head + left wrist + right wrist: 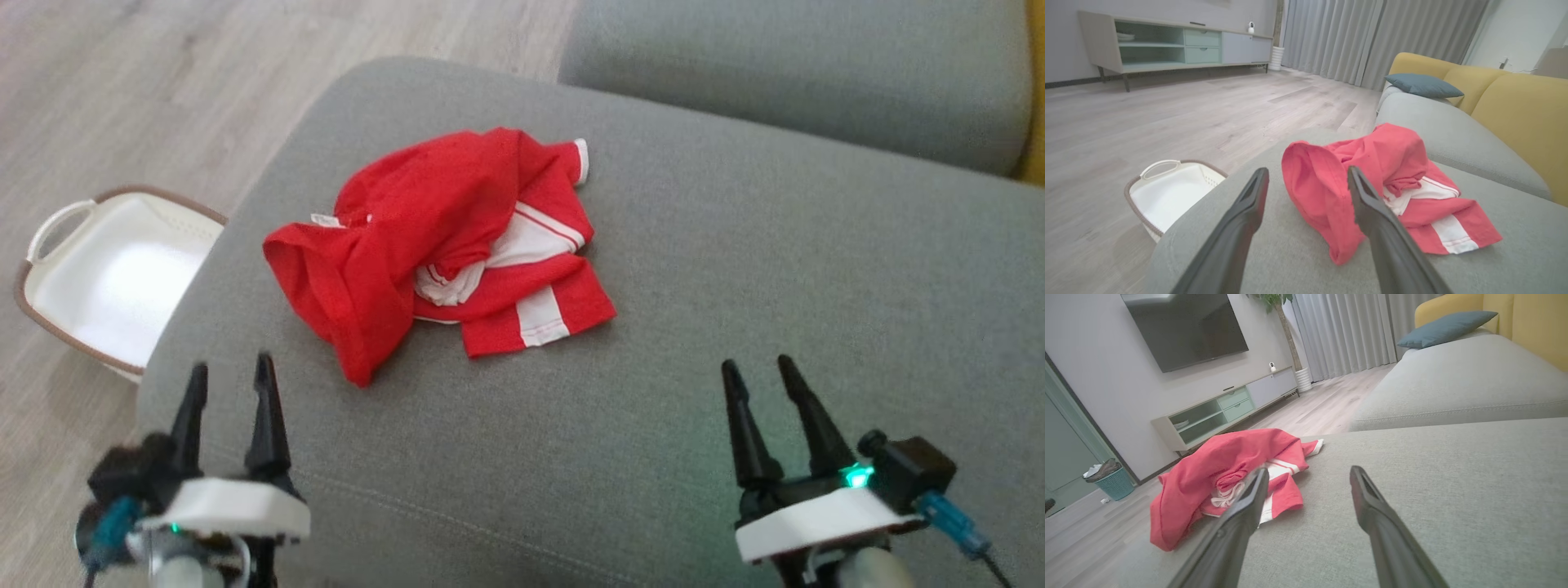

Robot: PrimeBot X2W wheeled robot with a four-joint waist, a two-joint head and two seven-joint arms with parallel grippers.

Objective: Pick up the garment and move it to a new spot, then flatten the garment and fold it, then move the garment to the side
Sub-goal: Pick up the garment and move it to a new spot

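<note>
A crumpled red garment (433, 245) with white stripes lies in a heap on the grey sofa seat (735, 269). My left gripper (229, 371) hovers at the near left, short of the heap's lower left fold, and stands open with nothing between its fingers. Over at the near right, my right gripper (755, 366) is also open and empty, well to the right of the garment. The left wrist view has the garment (1384, 179) just beyond the gripper (1308, 173). In the right wrist view the garment (1224, 473) lies to the left of the gripper (1308, 471).
A white laundry basket (114, 278) stands on the wooden floor beside the seat's left edge. A second grey cushion (800, 73) adjoins at the back right, with yellow backrests (1515, 110) and a blue pillow (1423, 83). Bare grey seat stretches right of the garment.
</note>
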